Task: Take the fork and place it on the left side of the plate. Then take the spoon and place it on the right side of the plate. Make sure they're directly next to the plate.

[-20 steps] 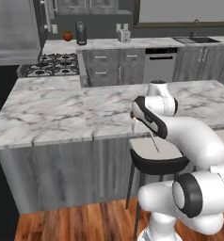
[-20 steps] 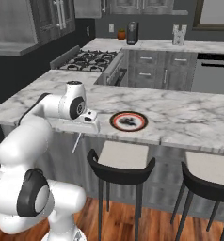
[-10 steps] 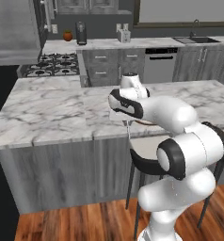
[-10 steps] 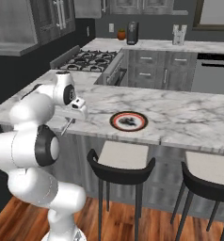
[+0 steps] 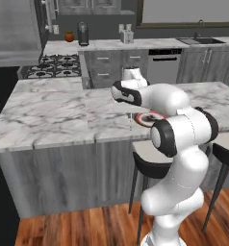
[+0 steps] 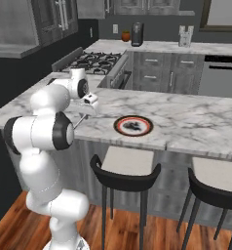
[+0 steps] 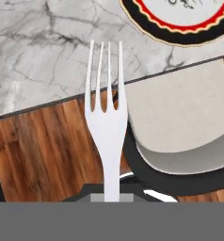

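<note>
My gripper (image 7: 112, 196) is pinching the fork (image 7: 106, 117), holding it over the worktop's (image 6: 196, 122) front edge, left of the plate (image 6: 133, 126); a stool (image 7: 180, 127) is standing to the right of the fork.

Even, soft rendered light; no harsh glare.

The marble counter (image 5: 54, 108) is lit brightly, while the upper left of both base views is left dark. No shadows are cast under the stools (image 6: 125, 168). The fork (image 7: 105, 108) is shown sharp and pale.
</note>
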Tool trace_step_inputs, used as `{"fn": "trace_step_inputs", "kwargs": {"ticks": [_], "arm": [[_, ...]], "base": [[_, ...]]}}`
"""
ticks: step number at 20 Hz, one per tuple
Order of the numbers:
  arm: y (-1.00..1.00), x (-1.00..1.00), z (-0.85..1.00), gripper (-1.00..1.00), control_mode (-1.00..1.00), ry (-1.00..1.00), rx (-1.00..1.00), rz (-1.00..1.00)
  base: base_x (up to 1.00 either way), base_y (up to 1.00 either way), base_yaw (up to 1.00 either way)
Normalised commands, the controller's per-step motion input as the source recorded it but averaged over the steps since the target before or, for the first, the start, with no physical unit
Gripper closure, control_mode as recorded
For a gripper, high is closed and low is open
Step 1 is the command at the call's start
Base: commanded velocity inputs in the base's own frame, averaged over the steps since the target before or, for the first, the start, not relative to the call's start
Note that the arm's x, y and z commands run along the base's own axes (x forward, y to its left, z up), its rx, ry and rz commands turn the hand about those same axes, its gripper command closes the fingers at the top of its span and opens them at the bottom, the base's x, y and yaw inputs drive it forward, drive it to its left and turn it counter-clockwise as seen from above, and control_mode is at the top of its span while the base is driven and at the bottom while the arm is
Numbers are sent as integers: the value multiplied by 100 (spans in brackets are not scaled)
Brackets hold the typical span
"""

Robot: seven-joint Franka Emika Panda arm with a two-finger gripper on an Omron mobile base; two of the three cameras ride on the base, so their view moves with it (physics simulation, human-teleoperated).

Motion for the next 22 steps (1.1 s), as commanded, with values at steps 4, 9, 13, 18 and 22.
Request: {"fn": "trace_step_inputs", "kwargs": {"ticks": [4, 9, 13, 18, 22], "arm": [[-50, 50, -25, 100, -100, -1, 0, -2], [-9, 57, -31, 100, -100, -3, 0, 0], [7, 72, -28, 100, -100, -2, 0, 0], [0, 64, -29, 100, -100, 0, 0, 0], [-1, 65, -28, 100, -100, 0, 0, 0]], "base": [[0, 0, 0], [0, 0, 0], [0, 0, 0], [0, 0, 0], [0, 0, 0]]}}
